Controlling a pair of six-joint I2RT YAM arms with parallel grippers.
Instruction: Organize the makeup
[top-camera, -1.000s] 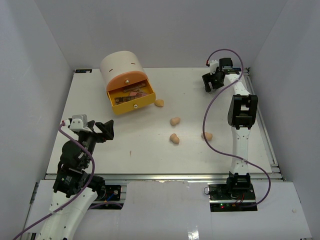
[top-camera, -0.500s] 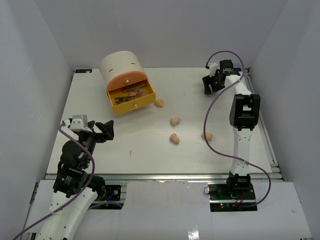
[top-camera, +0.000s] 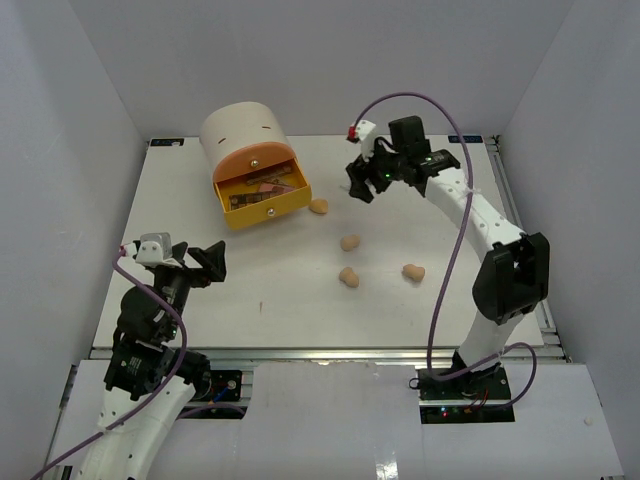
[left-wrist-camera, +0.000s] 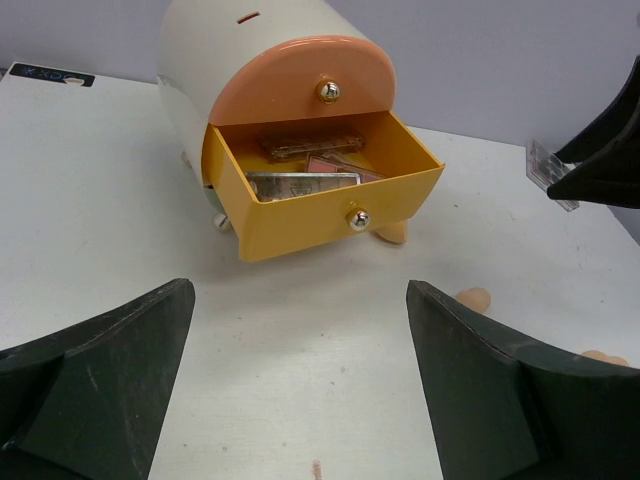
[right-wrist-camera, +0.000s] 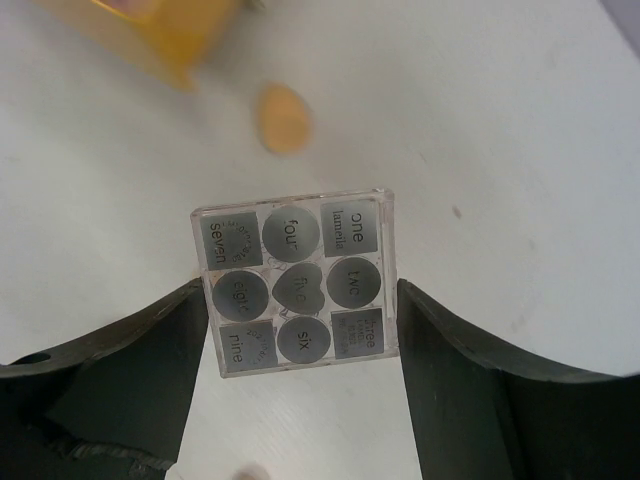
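My right gripper (right-wrist-camera: 300, 292) is shut on a clear square grey eyeshadow palette (right-wrist-camera: 297, 250) and holds it above the table, right of the open drawer; in the top view it (top-camera: 362, 186) is near one sponge. Several tan sponges lie on the table (top-camera: 319, 206), (top-camera: 350, 242), (top-camera: 348, 277), (top-camera: 414, 272). The yellow drawer (top-camera: 266, 198) of the round cream unit (top-camera: 240, 130) is pulled out and holds flat brown and pink palettes (left-wrist-camera: 305, 178). My left gripper (top-camera: 208, 262) is open and empty, facing the drawer (left-wrist-camera: 330, 215) from the near left.
White walls enclose the table (top-camera: 200, 200) on three sides. The drawer unit stands at the back left. The orange top drawer (left-wrist-camera: 300, 85) is shut. A small reddish mark (top-camera: 261, 306) is on the table near the left gripper.
My right gripper has swung from the back right corner leftward toward the open drawer. The left arm has barely moved.
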